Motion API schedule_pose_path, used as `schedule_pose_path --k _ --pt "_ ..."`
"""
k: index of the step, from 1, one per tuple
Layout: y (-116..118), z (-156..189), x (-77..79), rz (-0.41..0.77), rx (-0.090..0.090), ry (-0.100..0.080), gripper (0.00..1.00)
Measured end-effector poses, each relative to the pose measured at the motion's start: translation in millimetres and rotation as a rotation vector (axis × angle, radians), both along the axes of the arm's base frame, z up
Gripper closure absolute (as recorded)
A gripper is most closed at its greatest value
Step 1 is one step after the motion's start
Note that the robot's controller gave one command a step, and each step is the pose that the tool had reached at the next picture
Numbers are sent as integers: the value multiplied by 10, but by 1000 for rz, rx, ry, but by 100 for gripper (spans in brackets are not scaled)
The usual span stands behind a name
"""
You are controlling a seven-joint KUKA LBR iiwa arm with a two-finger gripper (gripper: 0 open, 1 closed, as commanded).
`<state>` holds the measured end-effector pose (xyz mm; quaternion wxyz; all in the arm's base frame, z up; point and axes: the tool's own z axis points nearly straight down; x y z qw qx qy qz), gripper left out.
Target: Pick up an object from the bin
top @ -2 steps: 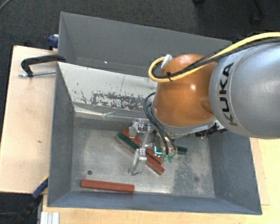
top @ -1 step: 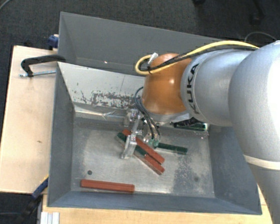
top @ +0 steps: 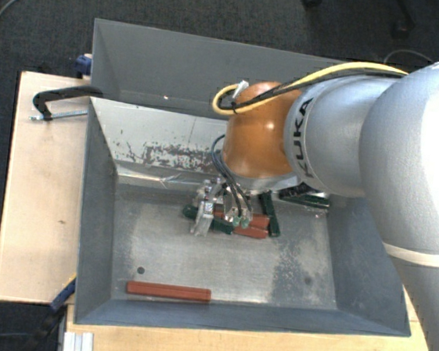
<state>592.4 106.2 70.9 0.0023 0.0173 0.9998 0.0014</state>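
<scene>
Red and dark-green small pieces (top: pixel 254 227), heaped close together, are lying about the middle of the grey metal bin (top: pixel 96 220), toward its far wall. My claw (top: pixel 217 211) is hanging low over the heap's left edge; whether it is open or closed I cannot tell. One long flat red-brown bar (top: pixel 168 291) is lying alone by the near wall, well apart.

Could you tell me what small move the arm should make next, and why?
Probably a short, straight descent onto the small heap of red and green pieces at the middle of the bin. The gripper hangs right at that heap's left end, while the red-brown bar lies far off by the near wall.
</scene>
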Motion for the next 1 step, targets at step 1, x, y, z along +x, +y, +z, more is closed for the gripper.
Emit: schedule_pose_path --k 1 --pt "268 1560 43 33 2 -10 100"
